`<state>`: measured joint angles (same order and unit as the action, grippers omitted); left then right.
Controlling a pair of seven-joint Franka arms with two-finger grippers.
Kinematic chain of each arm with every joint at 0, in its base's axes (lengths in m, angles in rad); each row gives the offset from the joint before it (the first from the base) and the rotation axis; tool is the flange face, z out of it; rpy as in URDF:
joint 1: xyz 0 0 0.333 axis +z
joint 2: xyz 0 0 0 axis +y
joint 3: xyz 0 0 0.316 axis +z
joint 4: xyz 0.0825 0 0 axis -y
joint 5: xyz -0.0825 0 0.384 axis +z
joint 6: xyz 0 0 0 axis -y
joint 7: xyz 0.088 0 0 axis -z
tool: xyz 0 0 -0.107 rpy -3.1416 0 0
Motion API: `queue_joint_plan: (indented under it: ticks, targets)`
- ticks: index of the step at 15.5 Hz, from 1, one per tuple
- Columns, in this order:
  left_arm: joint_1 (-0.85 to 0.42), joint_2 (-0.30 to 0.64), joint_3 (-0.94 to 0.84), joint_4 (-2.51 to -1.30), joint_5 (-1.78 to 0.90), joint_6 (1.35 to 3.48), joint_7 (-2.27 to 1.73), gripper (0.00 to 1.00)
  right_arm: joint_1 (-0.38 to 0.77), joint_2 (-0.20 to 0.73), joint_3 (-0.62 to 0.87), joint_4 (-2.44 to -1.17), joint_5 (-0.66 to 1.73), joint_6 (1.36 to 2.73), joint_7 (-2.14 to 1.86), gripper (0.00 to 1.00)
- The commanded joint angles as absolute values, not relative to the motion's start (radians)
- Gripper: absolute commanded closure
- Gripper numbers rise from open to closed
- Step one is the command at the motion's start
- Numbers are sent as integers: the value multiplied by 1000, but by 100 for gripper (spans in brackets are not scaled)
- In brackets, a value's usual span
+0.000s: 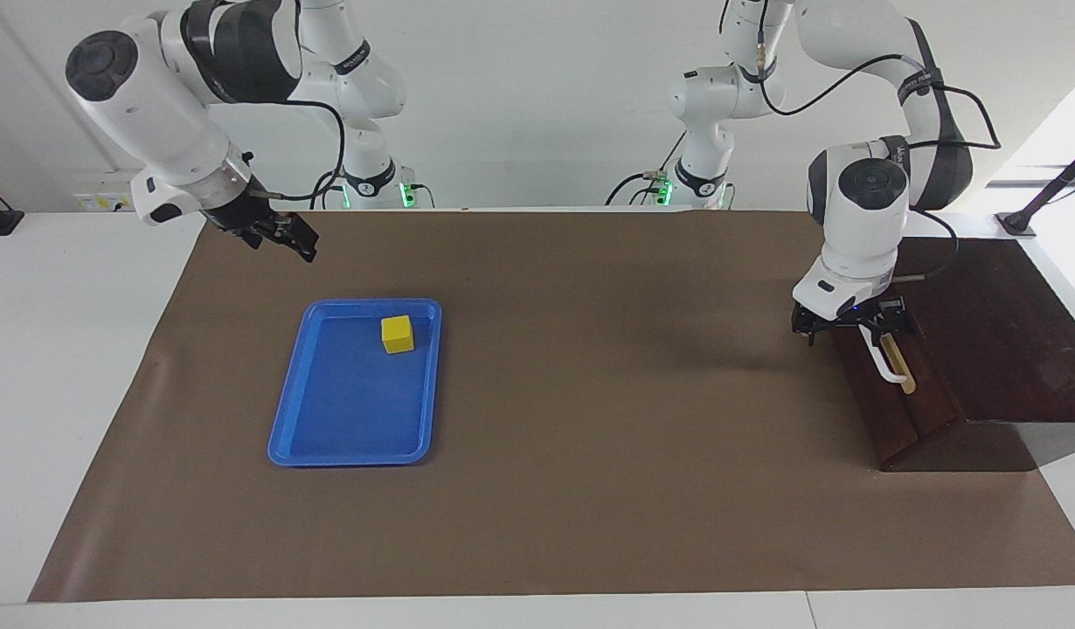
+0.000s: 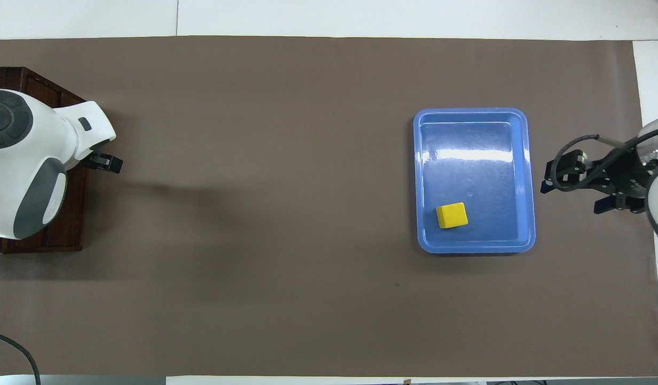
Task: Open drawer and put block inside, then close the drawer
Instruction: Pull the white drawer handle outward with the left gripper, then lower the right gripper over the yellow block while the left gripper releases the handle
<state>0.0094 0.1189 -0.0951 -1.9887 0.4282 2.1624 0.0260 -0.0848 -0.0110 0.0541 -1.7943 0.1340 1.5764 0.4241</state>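
Nothing done yet: drawer (image 1: 887, 384) closed, left pincer (image 1: 852, 328) at its handle (image 1: 891, 362), not gripping it; block (image 1: 398, 334) sits in the tray (image 1: 354, 454); right pincer (image 1: 280, 236) waits spread above the worktop (image 1: 590, 393)

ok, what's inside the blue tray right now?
Only the yellow cube, sitting flat on the floor of the blue tray near the end closest to the robots. Nothing covers the tray; both pincers are off to the sides.

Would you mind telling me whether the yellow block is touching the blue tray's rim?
Apart. The overhead view shows the yellow block resting on the blue tray floor, with blue floor visible between it and every wall.
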Motion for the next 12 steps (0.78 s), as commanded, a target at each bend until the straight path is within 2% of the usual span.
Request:
queue_joint_plan:
  ticks: [1,4,7,12]
  targets:
    - [34,112,-92,-2033,507,2226,35,0,-84,-2,58,-1929,259,1717,685,0]
    - [41,120,-92,-2033,515,2246,46,0,-75,50,58,-2000,409,1860,926,0]
    - [58,121,-92,-2034,515,2253,51,0,-58,60,58,-2101,530,1971,1011,0]
    - [69,135,-94,-2060,515,2296,51,0,-75,179,57,-2102,643,1971,1029,0]
